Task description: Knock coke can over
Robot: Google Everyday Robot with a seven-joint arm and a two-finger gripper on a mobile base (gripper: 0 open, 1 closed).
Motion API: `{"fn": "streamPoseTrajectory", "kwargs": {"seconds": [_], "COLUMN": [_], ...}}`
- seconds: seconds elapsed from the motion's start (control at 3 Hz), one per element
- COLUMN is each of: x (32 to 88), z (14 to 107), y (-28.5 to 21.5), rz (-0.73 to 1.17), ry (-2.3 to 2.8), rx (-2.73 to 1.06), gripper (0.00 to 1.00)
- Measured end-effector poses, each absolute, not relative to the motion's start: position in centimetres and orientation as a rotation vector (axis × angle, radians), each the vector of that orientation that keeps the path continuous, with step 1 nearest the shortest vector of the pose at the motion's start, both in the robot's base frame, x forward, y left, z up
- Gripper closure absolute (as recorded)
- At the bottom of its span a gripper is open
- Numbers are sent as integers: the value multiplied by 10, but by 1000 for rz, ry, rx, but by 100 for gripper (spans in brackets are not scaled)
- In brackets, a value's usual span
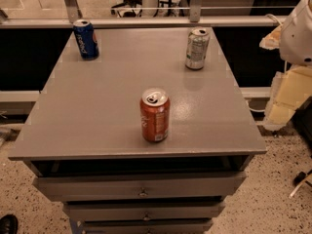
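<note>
Drawers (141, 185): a stack of grey drawers with small knobs, under the tabletop's near edge, with a dark gap above the top one.
Tabletop (97, 111): flat, grey, faintly glossy, with three cans standing on it.
Coke can (155, 115): upright, close to the near edge and a little right of its middle. The silver top and pull tab face up, and a small white label patch sits low on its side. Nothing touches it.
Pale yellow gripper fingers: hanging beyond the right edge, off the tabletop.
Silver-green can (197, 48): upright near the far right corner, well apart from the coke can.
Blue Pepsi can (86, 39): upright at the far left corner, well apart from both other cans.
Robot arm (300, 30): a white rounded part shows past the right edge, level with the far right corner, clear of every can.
Gripper: in view, off to the right with the arm. It is spread wide, holding nothing.
Metal rail (146, 22): runs along just behind the far edge.
</note>
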State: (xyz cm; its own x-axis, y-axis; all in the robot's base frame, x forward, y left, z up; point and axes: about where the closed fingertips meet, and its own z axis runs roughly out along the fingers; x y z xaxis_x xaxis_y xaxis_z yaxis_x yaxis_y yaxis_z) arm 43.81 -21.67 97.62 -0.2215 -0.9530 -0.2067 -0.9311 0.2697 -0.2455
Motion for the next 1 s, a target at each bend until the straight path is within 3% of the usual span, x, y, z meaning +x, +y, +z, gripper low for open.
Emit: {"fn": "streamPoseTrajectory", "kwargs": {"seconds": [0.33,1.0], "x": [438,463], "z": [976,923], "y": [-217,-162], "rz": [-99,303], "ry": [2232,2121], "rx": [-1725,-1510], "gripper": [0,0]}}
